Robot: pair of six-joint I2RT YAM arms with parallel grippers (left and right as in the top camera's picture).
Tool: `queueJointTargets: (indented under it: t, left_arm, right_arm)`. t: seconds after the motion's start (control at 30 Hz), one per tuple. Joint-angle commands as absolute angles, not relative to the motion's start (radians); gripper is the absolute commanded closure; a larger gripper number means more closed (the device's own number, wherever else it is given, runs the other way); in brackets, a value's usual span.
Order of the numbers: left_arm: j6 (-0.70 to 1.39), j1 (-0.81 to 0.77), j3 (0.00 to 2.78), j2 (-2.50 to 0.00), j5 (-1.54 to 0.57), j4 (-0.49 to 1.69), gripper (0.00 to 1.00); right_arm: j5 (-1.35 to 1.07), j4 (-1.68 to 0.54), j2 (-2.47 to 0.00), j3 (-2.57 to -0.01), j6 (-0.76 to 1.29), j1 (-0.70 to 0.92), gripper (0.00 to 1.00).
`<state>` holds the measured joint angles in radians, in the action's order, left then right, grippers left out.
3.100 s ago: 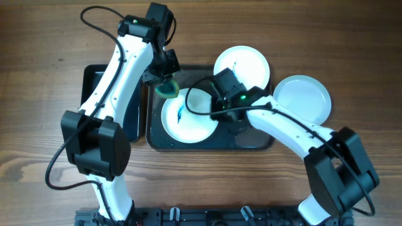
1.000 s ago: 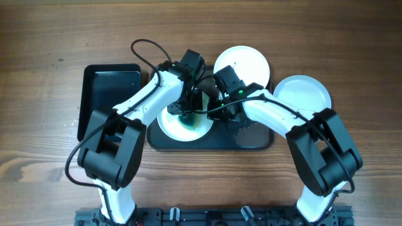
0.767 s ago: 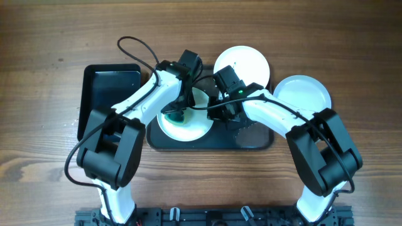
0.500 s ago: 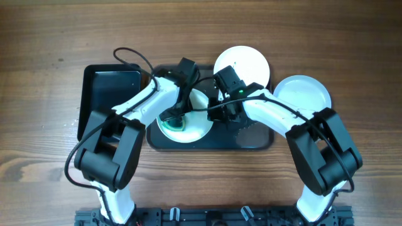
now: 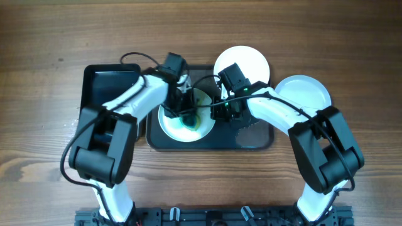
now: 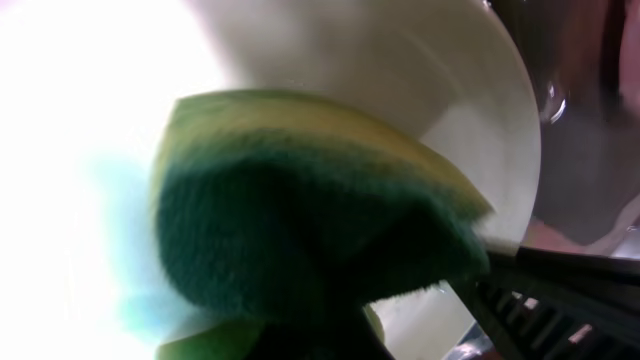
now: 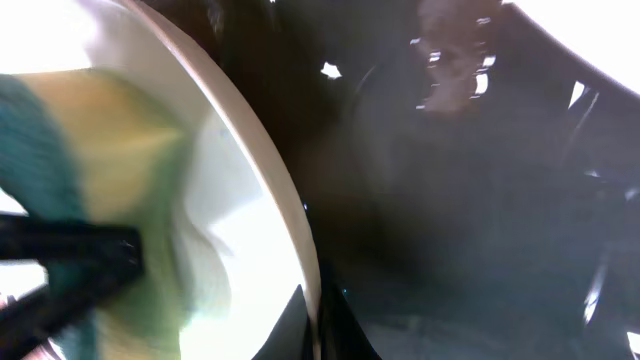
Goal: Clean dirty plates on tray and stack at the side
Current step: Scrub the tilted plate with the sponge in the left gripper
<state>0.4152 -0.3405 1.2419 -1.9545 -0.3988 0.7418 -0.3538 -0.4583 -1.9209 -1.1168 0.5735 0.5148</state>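
A white plate [image 5: 196, 120] with blue-green smears lies on the large dark grey tray [image 5: 251, 139]. My left gripper [image 5: 184, 110] is shut on a green sponge [image 6: 300, 230] and presses it on this plate [image 6: 440, 80]. My right gripper [image 5: 220, 112] is shut on the plate's right rim [image 7: 285, 200]; the sponge shows blurred in that view [image 7: 60, 200]. A second white plate [image 5: 244, 63] sits at the tray's far right edge. A third white plate [image 5: 304, 97] lies on the table to the right of the tray.
A smaller black tray [image 5: 107, 88] stands left of the large tray, partly under my left arm. Wooden table [image 5: 50, 37] surrounds both trays. A dark rail runs along the front edge [image 5: 207, 216].
My left gripper went from the small black tray side onto the plate with the sponge and has been rubbing back and forth. The smear has spread into a blue-green patch. The right gripper closed on the plate's rim.
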Motion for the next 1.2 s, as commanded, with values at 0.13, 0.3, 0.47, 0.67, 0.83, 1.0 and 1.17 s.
queueJointTargets:
  t: [0.13, 0.3, 0.47, 0.67, 0.83, 1.0, 1.17]
  left_arm:
    - [0.489, -0.225, 1.276, -1.978, -0.067, 0.900, 0.96]
    - [0.449, -0.306, 1.276, -1.978, -0.162, 0.942, 0.96]
    - [0.205, -0.363, 1.276, -1.978, -0.494, 0.917, 0.96]
    - [0.598, -0.319, 1.277, -1.978, -0.117, 0.838, 0.96]
    - [0.668, -0.292, 1.330, -1.978, 0.188, 0.962, 0.96]
    - [0.558, -0.310, 1.327, -1.979, -0.041, 1.007, 0.96]
    - [0.330, -0.363, 1.326, -1.979, -0.389, 0.999, 0.96]
  right_arm:
    - [-0.427, -0.438, -1.942, -1.106, 0.553, 0.529, 0.96]
    - [-0.427, -0.439, -1.942, -1.106, 0.553, 0.529, 0.96]
    - [-0.427, -0.439, -1.942, -1.106, 0.554, 0.529, 0.96]
    - [-0.427, -0.439, -1.942, -1.106, 0.553, 0.529, 0.96]
    - [-0.423, -0.442, -1.942, -1.106, 0.553, 0.529, 0.96]
    - [-0.419, -0.439, -1.942, -1.106, 0.561, 0.529, 0.96]
    - [-0.419, -0.442, -1.942, -1.106, 0.561, 0.529, 0.96]
